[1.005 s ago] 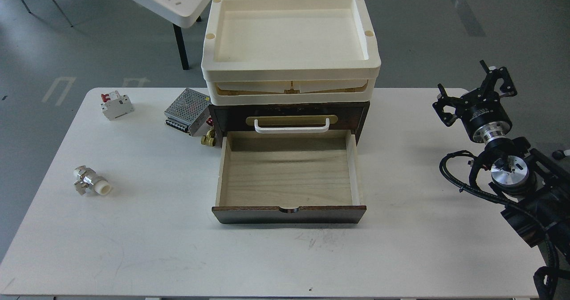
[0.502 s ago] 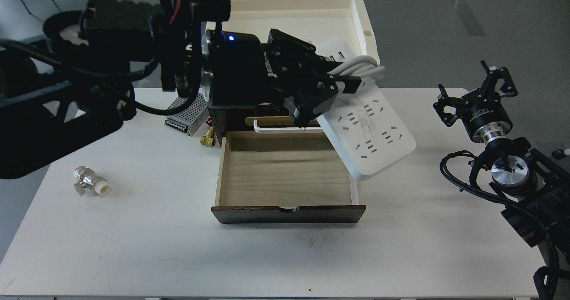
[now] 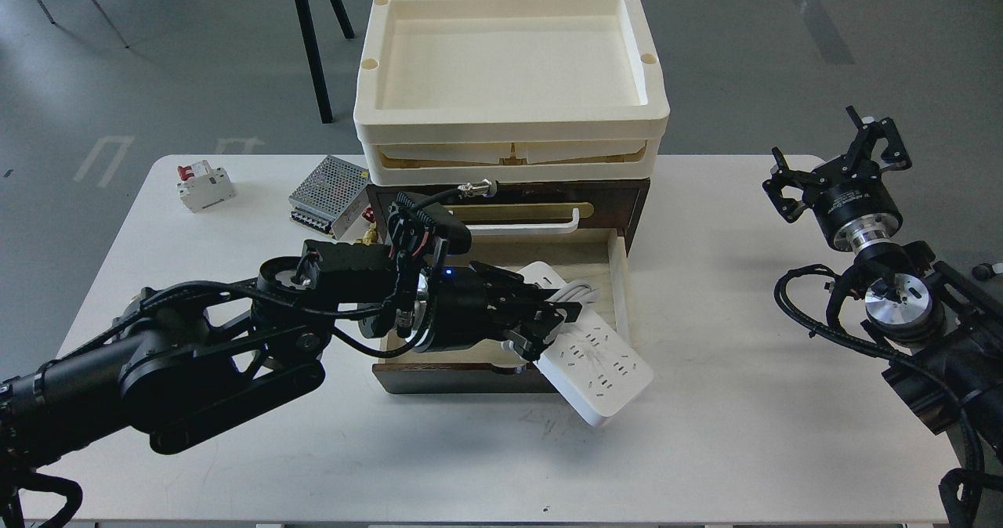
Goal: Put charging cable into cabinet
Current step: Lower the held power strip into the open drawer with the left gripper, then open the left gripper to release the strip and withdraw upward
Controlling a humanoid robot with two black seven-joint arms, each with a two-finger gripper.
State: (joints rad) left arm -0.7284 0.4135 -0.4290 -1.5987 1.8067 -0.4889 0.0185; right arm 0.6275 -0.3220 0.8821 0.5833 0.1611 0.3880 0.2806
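My left gripper [image 3: 552, 316] is shut on the charging cable, a flat white power strip with its cord looped around it. It holds the strip tilted over the open drawer of the dark-brown cabinet [image 3: 619, 199]. The strip's far end hangs above the drawer and its near end sticks out over the dark drawer front [image 3: 439, 377]. My left arm hides most of the light wood drawer interior. My right gripper [image 3: 842, 160] is open and empty at the table's right edge, far from the cabinet.
Two stacked cream trays [image 3: 509, 124] sit on top of the cabinet. A silver perforated power-supply box [image 3: 329, 195] and a small brass fitting stand left of it. A white circuit breaker [image 3: 204, 185] lies at the back left of the white table [image 3: 705, 434].
My left arm has swung down and lowered the power strip from above the cabinet to above the drawer. The right arm has not moved.
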